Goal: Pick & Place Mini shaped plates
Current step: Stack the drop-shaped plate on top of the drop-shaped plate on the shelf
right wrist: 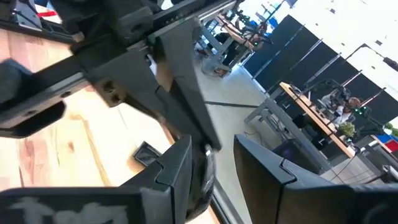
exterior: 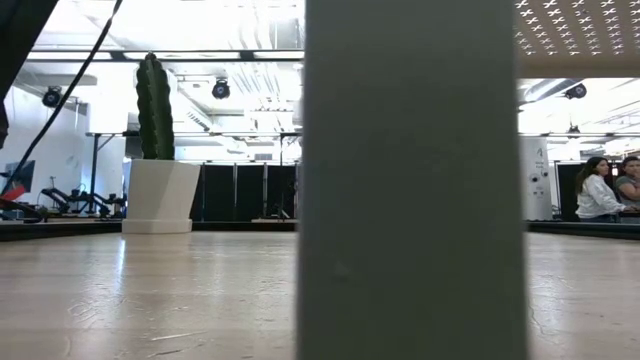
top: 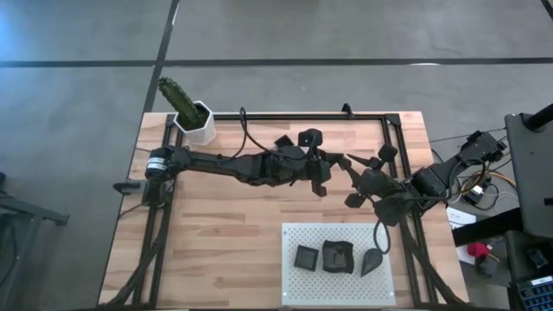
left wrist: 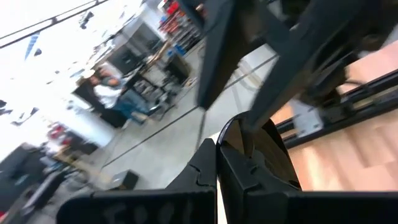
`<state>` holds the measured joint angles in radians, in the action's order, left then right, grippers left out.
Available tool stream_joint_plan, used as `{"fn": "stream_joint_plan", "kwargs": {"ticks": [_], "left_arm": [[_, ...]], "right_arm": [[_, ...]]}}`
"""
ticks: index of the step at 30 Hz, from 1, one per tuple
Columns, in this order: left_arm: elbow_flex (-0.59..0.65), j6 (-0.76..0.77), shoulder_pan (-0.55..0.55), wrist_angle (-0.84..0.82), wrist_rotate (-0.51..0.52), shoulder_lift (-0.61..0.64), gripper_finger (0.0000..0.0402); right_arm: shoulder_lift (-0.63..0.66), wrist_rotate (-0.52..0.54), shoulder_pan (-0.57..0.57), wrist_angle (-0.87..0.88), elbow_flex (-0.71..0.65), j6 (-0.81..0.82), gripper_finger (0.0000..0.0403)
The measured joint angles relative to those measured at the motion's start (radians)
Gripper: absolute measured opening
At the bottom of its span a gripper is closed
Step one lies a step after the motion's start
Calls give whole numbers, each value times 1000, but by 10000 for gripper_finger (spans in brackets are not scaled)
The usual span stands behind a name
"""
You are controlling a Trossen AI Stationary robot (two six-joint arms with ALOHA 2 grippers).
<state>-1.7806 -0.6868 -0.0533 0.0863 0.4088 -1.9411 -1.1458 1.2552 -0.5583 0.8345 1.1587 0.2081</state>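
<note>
My left gripper (top: pixel 321 180) hangs above the table's far middle, its fingers nearly together (left wrist: pixel 217 163) on a small dark round-edged mini plate (left wrist: pixel 267 149). My right gripper (top: pixel 352 181) faces it from the right, open (right wrist: pixel 224 168). The same plate (right wrist: pixel 204 180) sits in the right gripper's gap, close beside one finger (right wrist: pixel 177 168); whether they touch I cannot tell. Three more mini plates lie on the white perforated board (top: pixel 380 289): a square (top: pixel 306 257), a wavy-edged one (top: pixel 338 257) and a teardrop (top: pixel 373 260). My left gripper pinches the dark plate by its curved rim (left wrist: pixel 239 132) between the two fingers. The plate is lifted clear of the table and stands edge-on past the fingertips. The fingers hide how far back the rim reaches.
The white pot with the cactus (top: pixel 197 121) stands at the far left corner (exterior: pixel 160 195). A small dark square dish (right wrist: pixel 146 152) lies on the wood near the black frame rail. A grey post (exterior: pixel 410 180) blocks the low view's middle. People sit beyond the table (exterior: pixel 600 190).
</note>
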Motion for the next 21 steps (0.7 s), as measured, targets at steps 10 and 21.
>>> {"fn": "stream_joint_plan", "kwargs": {"ticks": [10,21], "left_arm": [[-3,-60,-27,0,64,11,0],[0,-59,-43,5,66,32,0]], "right_arm": [[0,0,0,7,0,0,113],[0,0,0,23,-1,1,97]]}}
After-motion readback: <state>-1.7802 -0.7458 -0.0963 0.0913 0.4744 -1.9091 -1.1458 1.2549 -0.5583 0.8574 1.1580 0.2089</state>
